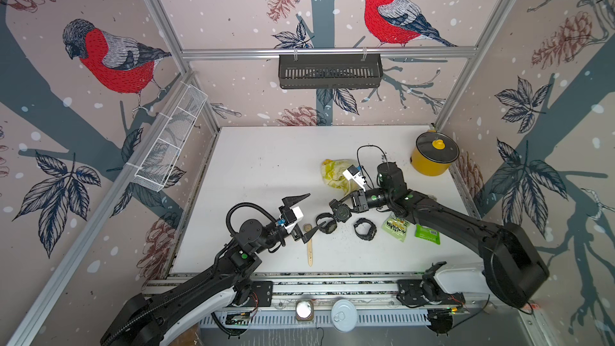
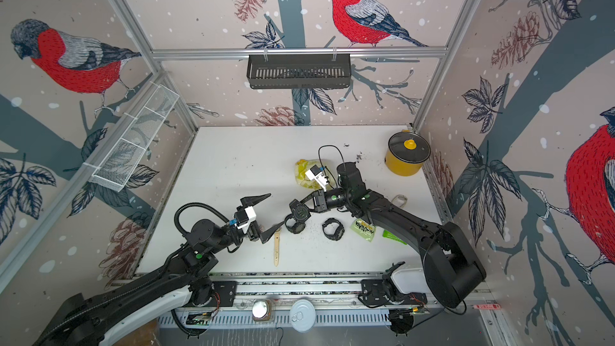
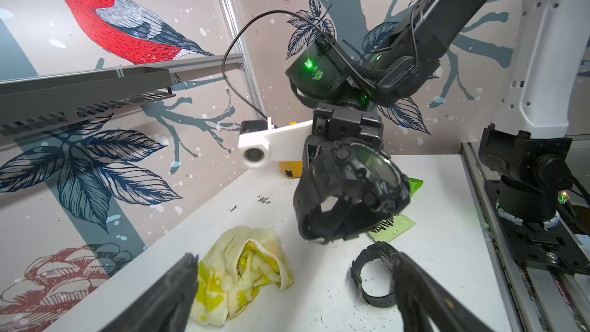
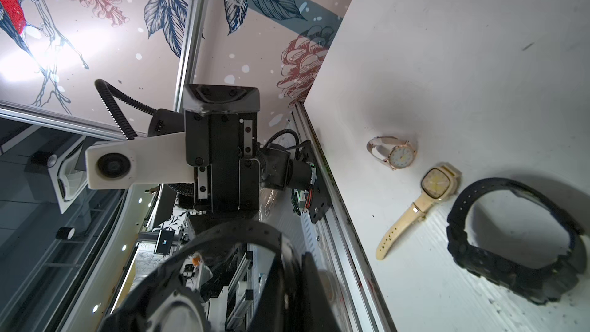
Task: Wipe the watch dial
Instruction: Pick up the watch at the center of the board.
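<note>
Left wrist view: right pincer (image 3: 339, 167) clamps black watch (image 3: 351, 193), dial tilted upward, strap hanging down; left pincer (image 3: 295, 263) gapes empty.

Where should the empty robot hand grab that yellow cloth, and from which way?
Probably the raised fold on top of the cloth, coming from straight above with the open left gripper straddling it. It lies bunched on the table, so its flat edges give little to pinch.
</note>
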Controlling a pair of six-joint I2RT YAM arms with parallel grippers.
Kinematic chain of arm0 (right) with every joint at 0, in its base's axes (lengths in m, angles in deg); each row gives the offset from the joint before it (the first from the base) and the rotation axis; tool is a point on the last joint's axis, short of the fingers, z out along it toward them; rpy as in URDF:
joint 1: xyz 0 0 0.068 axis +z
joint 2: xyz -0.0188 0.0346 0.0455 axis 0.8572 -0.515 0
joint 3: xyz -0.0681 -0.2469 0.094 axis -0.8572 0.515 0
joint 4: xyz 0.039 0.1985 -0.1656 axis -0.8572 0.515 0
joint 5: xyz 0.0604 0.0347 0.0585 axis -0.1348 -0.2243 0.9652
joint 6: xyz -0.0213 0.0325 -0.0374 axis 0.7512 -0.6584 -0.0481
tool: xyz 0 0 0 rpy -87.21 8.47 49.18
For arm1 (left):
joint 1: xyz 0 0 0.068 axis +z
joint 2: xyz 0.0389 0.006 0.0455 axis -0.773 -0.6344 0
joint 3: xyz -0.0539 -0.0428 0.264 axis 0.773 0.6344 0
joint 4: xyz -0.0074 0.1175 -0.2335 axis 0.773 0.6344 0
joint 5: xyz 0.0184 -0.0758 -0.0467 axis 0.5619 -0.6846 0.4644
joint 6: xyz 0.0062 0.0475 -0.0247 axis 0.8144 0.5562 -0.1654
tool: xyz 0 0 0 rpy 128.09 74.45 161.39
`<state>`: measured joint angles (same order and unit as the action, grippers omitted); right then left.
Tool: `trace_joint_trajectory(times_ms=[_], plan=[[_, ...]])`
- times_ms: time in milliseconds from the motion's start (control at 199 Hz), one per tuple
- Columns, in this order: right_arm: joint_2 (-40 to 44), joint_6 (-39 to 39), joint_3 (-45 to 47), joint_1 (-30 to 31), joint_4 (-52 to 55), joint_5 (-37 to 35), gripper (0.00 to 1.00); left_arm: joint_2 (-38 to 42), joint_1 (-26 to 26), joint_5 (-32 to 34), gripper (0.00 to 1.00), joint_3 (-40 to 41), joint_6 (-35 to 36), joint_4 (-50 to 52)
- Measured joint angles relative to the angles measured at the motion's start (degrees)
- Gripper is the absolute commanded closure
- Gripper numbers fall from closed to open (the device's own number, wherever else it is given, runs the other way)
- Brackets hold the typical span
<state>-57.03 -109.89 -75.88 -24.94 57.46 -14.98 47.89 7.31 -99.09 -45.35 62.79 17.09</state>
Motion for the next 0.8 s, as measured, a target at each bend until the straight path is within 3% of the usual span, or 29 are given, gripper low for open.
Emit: trace_joint_trajectory(times_ms=[160, 311, 501, 607, 802], plan=[[-2.93, -0.24, -1.01, 2.84, -0.66, -0.09, 0.95, -1.60, -0.55, 0.98, 0.25, -0.46, 1.73, -0.59], [-4.87, -3.28, -1.46, 4.76, -4.07, -0.63, 0.95, -2.69, -0.68, 2.16, 0.27, -0.59, 2.49, -0.68], [-7.80, -8.04, -1.51, 7.63, -9.70, -1.14, 0.95, -2.54, -0.68, 3.82, 0.39, -0.31, 4.63, -0.59], [-8.74, -9.42, -1.57, 8.61, -12.15, -1.25, 0.95, -0.87, -0.70, 3.78, 0.53, -0.39, 5.79, 0.44], [-9.49, -13.25, -0.94, 8.61, -17.38, -3.30, 0.79, 1.97, -0.74, 3.54, 0.80, -0.39, 8.00, 2.71]])
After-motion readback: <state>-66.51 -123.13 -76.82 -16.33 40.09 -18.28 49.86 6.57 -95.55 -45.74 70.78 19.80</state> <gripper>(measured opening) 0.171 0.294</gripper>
